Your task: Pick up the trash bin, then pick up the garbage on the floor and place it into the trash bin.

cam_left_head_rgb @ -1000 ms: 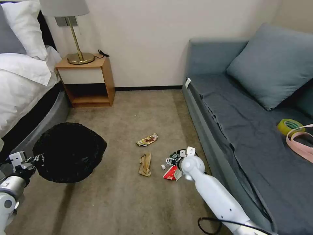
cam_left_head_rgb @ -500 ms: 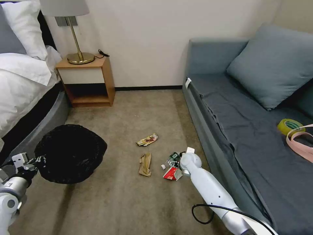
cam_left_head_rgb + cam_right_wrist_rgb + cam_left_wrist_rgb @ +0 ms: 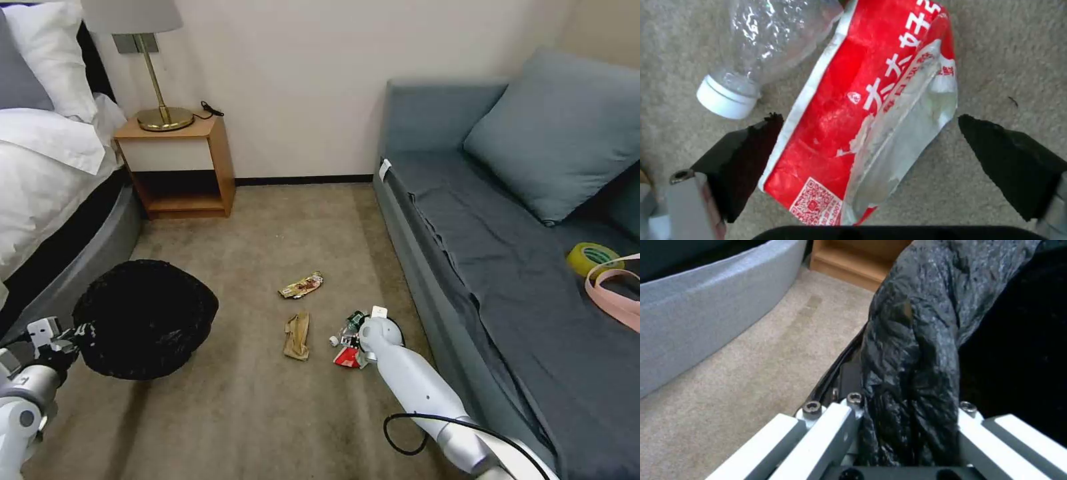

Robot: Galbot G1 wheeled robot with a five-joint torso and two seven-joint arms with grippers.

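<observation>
Fingers (image 3: 746,156) of the right gripper (image 3: 871,156) are spread wide, one dark pad on each side of the carton (image 3: 862,110), with a gap between the far pad and the carton edge. Pads are black, wedge-shaped, with rough edges.

Fingers (image 3: 826,436) of the left gripper (image 3: 907,440) are clamped on the rim of the bin (image 3: 143,317), with crinkly black bag plastic bunched between the white bars. In the head view the left gripper (image 3: 57,337) holds the bin at the near left, beside the grey bed base (image 3: 87,257).

Surroundings:
- Carpet (image 3: 267,413): beige, short pile.
- Sofa (image 3: 507,267): grey-blue fabric, close on the right of the right arm; a tape roll (image 3: 592,257) and a pink strap (image 3: 610,290) lie on its seat.
- Nightstand (image 3: 180,167): wood, far left, carrying a brass lamp (image 3: 157,80).

Garbage on the floor:
- Carton: red and white, glossy, crushed flat, printed with white characters and a QR code.
- Bottle (image 3: 769,43): clear crumpled plastic, white cap, touching the carton's edge, just beyond the left pad.
- Paper (image 3: 297,335): brown, crumpled, left of the carton.
- Wrapper (image 3: 301,285): shiny gold-brown, farther off than the paper.

In the head view the right gripper (image 3: 363,337) is low over the carton (image 3: 347,357), between the paper and the sofa.
</observation>
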